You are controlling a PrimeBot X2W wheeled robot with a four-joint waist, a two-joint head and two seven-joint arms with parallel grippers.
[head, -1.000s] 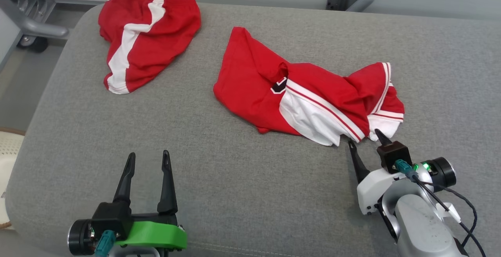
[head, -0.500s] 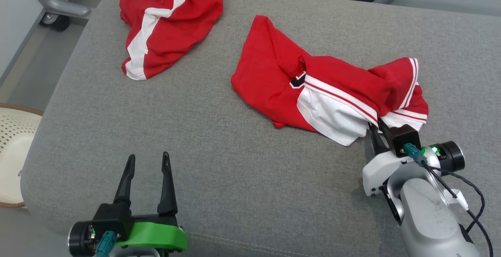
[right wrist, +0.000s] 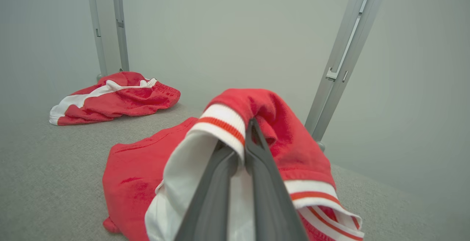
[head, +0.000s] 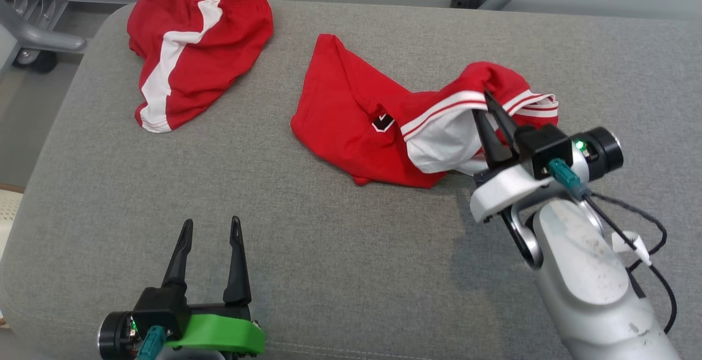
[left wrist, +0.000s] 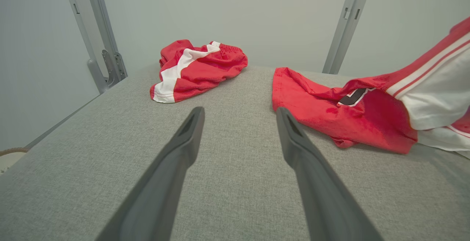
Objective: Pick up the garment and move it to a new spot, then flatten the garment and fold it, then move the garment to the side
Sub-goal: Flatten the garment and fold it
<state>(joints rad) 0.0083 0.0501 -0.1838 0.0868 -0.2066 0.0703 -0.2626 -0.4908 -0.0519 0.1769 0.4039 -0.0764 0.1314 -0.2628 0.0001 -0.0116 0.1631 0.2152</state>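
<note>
While the right gripper (head: 481,102) pinches the garment's (head: 340,113) striped edge, left gripper (head: 211,220) stands spread; bare cushion (head: 356,250) between.

I can read no text, number or brand here. The red jersey (head: 340,113) carries one black mark (head: 383,123) edged in white, about five o'clock from its far corner, but folds hide most of it, leaving it unreadable.

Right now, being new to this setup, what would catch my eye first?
The right gripper is shut on the red-and-white garment, holding its striped end raised above the grey cushion. A second red garment lies far left; the left gripper stands open, near left.
</note>
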